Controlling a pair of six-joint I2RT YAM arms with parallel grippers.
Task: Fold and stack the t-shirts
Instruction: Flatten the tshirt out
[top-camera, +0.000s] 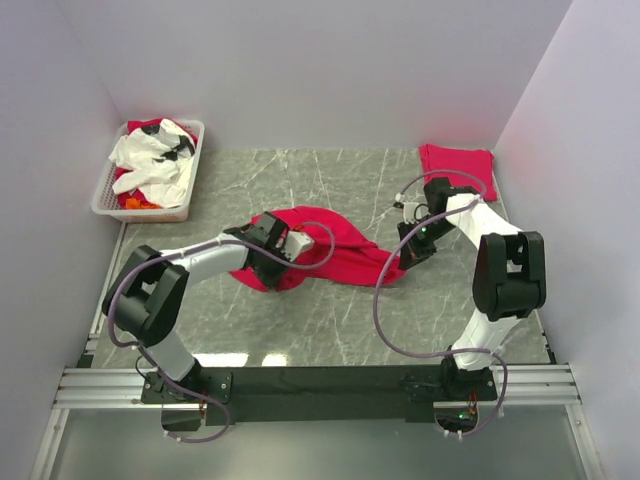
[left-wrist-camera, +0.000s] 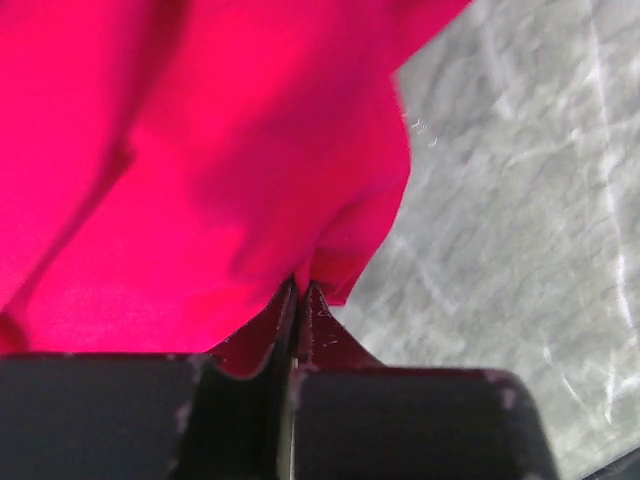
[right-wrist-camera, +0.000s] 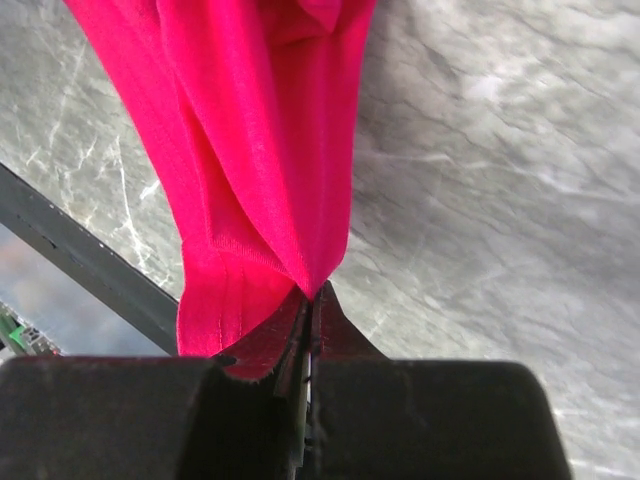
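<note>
Basket (top-camera: 142, 211): white slotted plastic, at the table's 10 o'clock corner, against the left wall.
Basket contents: rumpled white cloths (top-camera: 155, 160) piled on top, with bits of red cloth showing under them.
Left gripper (left-wrist-camera: 298, 295): jaws pressed together with only a thin fold of red fabric between them. In the top view it (top-camera: 278, 256) sits at the cloth's 8 o'clock end.
T-shirt (top-camera: 335, 250): crimson and bunched, strung across the middle of the table (top-camera: 330, 335) between the two arms. Its near part lies on the marble. From the left wrist it (left-wrist-camera: 200, 180) fills the view from 9 to 12 o'clock.
Right gripper (right-wrist-camera: 312, 300): jaws closed tight on a pinched hem. In the top view it (top-camera: 408, 250) is at the cloth's 3 o'clock end.
Cloth at the right wrist (right-wrist-camera: 260, 150): runs in long pleats toward 12 o'clock, lifted off the marble.
Folded t-shirt (top-camera: 457, 163): flat red square at the table's 1 o'clock corner, well apart from the held one.
</note>
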